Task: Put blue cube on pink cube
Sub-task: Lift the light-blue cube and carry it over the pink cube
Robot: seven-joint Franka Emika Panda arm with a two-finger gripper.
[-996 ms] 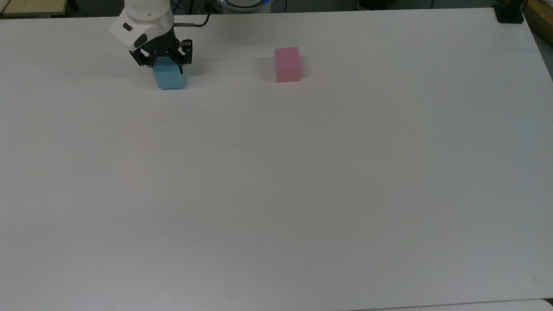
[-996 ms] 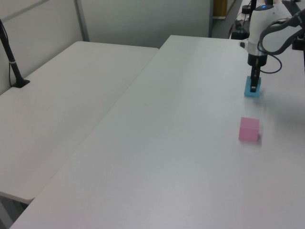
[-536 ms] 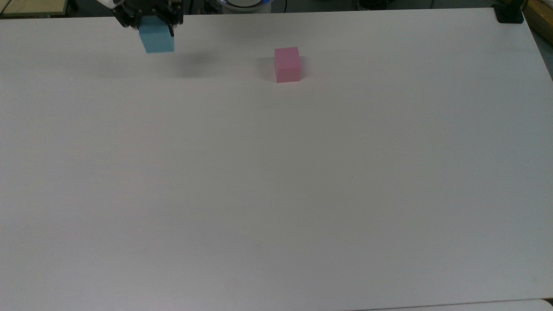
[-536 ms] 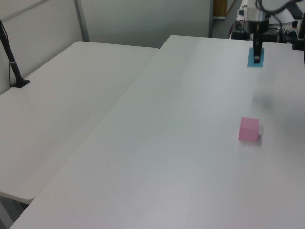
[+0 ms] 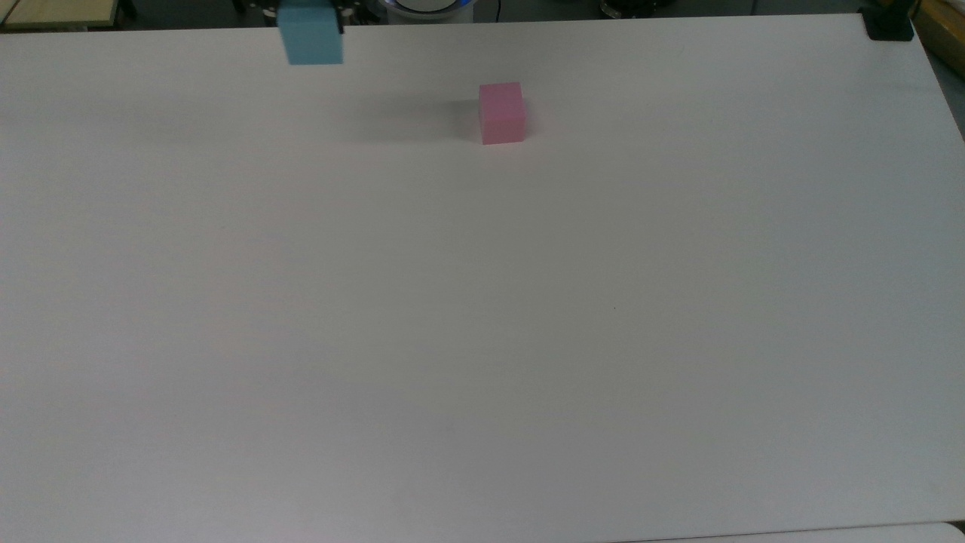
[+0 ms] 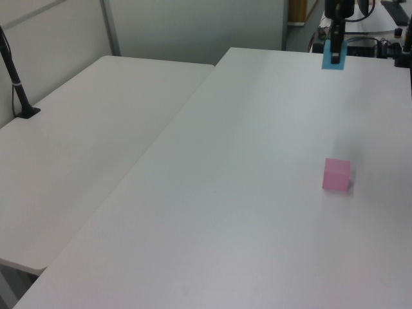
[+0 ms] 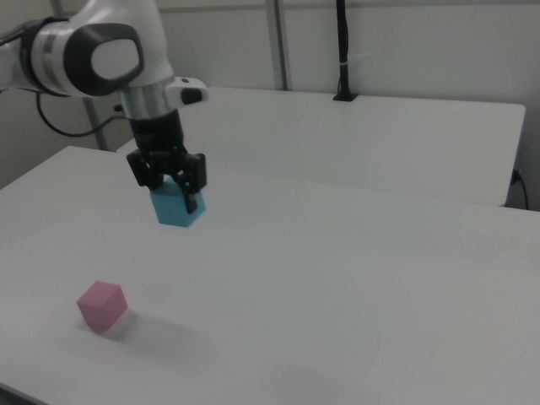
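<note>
Top view, from left to right: near the far edge, left of centre, blue cube [image 5: 310, 36], raised clear of the white table [image 5: 482, 339], with dark bits of the gripper [image 5: 310, 6] just above it at the frame's upper border. Further right, well apart from it, pink cube [image 5: 501, 113], flat on the table, upright, nothing touching it. Just to the top view's left of the pink cube, a soft grey shadow [image 5: 407, 121] on the tabletop. At the far right corner, a black clamp [image 5: 888, 23] on the table edge.

Left view, from left to right: a black post [image 6: 14, 77] standing on a second white table [image 6: 84, 148] that butts against the main one. Toward the left view's right, high up, the blue cube [image 6: 333, 56] in the air with a dark gripper finger [image 6: 337, 45] across its face. Below it and nearer the camera, the pink cube [image 6: 337, 174] alone on the table.

Right view, from left to right: white arm [image 7: 93, 46] reaching in from the upper left and pointing down. Lowest on the right view's left, the pink cube [image 7: 102, 305] sitting on the table. A little right of it and higher, the gripper [image 7: 173, 190] clamped on the blue cube [image 7: 178, 207], black fingers pressed against opposite sides, cube hanging level above the table and touching nothing else. Not over the pink cube; clearly off to one side of it.
</note>
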